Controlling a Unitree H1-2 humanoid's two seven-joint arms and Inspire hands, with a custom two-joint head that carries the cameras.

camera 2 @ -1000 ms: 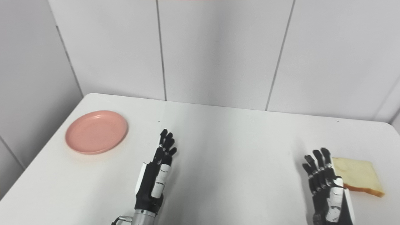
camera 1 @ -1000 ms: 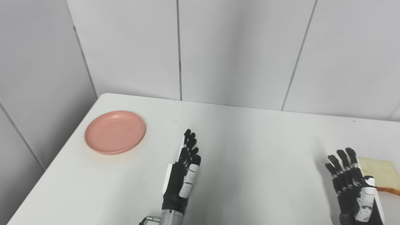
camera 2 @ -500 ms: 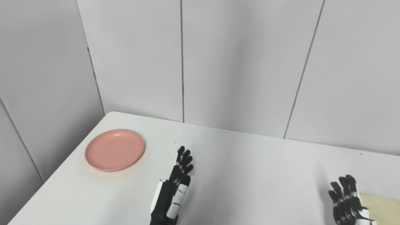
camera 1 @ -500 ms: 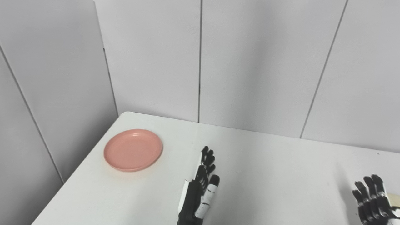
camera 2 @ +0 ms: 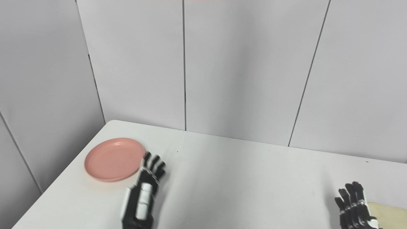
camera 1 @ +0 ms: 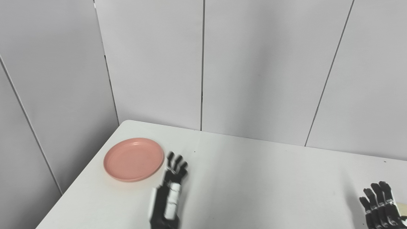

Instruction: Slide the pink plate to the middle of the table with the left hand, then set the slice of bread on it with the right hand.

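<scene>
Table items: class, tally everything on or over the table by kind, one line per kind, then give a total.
Pink plate: 1
Slice of bread, cut off by the picture's edge: 1
Robot hands: 2, left hand and right hand
Total: 4

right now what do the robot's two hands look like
Both are black, jointed mechanical hands with slim segmented fingers. The left hand has white panels along the back and side, a little blurred here. The right hand is cut off by the bottom edge; its dark fingers show pale marks at the joints and a bit of white casing near the base. No cables are visible in either view.
</scene>
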